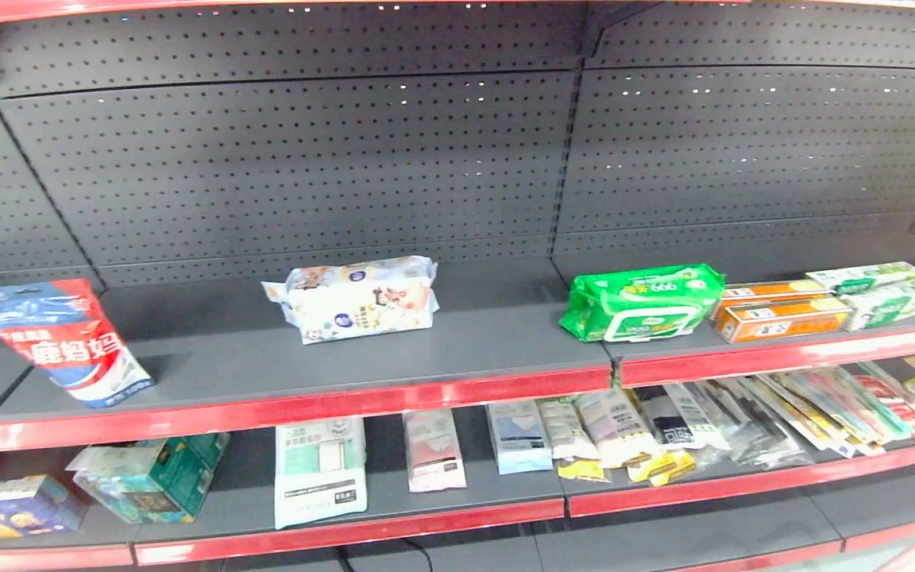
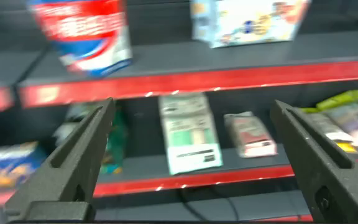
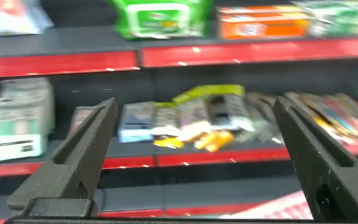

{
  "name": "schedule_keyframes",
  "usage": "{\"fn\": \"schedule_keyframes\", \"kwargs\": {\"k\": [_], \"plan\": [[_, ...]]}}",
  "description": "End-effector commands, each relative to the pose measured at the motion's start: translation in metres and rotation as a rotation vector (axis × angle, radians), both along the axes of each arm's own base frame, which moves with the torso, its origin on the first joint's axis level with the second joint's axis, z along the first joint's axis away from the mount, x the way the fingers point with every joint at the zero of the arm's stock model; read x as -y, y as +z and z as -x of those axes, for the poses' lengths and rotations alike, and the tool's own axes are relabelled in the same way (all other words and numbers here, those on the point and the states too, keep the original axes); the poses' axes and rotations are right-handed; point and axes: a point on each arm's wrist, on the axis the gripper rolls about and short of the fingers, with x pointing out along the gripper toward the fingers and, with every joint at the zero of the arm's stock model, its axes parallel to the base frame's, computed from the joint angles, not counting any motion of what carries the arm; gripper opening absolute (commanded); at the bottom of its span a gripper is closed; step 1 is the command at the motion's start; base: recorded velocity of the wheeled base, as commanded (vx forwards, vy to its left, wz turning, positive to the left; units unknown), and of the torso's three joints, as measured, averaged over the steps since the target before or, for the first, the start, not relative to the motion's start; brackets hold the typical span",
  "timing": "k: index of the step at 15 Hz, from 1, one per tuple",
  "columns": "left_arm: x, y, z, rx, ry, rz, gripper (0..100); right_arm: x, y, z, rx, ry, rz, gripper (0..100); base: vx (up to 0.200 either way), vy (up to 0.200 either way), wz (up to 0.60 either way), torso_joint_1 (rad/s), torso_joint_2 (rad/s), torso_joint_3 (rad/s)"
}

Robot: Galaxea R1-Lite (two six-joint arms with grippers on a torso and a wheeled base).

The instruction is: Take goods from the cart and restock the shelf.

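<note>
You are facing a dark grey metal shelf with a perforated back wall and red front strips.

On its upper board:
- A red, white and blue stand-up pouch stands tilted at the left end, close to the front edge.
- A white soft pack printed with cartoon figures lies mid-board, nearer the back wall.
- A green wet-wipe pack with a white flap lid lies just right of the seam where two boards meet.
- Just beside that pack are two orange cartons, one behind the other.
- Pale green and white cartons run on toward the right end.

On the lower board:
- A blue and yellow box sits at the left end, with a tipped teal and white box just beside it.
- A white and green flat pouch reaches the front edge.
- Farther right lie a pink and white pouch and a pale blue pouch.
- A fanned row of thin flat packets overlaps all the way toward the right end.

Your left gripper hangs in front of the shelf. Its dark fingers are spread wide with nothing between them and touch nothing. The white and green flat pouch shows beyond the gap.

Your right gripper is the same. Its fingers are wide apart and hold nothing, facing the thin flat packets on the lower board.
</note>
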Motion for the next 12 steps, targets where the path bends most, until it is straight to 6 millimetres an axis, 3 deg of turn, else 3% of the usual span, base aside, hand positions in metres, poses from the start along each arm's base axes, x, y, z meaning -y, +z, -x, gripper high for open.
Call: {"fn": "schedule_keyframes", "kwargs": {"k": [1,12], "plan": [[0.0,0.0,-0.0001,-0.001,0.001,0.0,100,0.0,0.0,0.0,0.0,0.0,0.0,100,0.0,0.0,-0.6,0.002,0.0,0.002],[0.0,0.0,-0.0001,-0.001,0.001,0.0,100,0.0,0.0,0.0,0.0,0.0,-0.003,100,0.0,0.0,-0.6,0.004,0.0,-0.001]]}}
